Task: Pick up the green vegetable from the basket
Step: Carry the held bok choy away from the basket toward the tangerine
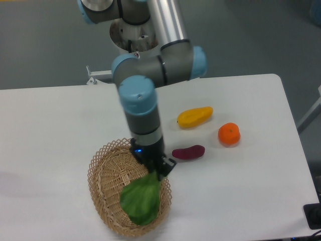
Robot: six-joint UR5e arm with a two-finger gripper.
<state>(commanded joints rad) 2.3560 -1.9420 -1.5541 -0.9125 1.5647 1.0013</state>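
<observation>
The green vegetable [141, 199], a broad bright green leaf, hangs over the right half of the tan wicker basket [108, 176]. Its stem end is hidden between the fingers of my gripper [156, 172], which is shut on it from above. The gripper sits over the basket's right rim, and the leaf droops down and to the left from it. I cannot tell whether the leaf tip touches the basket floor.
A purple sweet potato [188, 152] lies just right of the gripper. A yellow mango-like fruit [195, 116] and an orange [228, 134] lie further right. The table's front edge runs close below the basket.
</observation>
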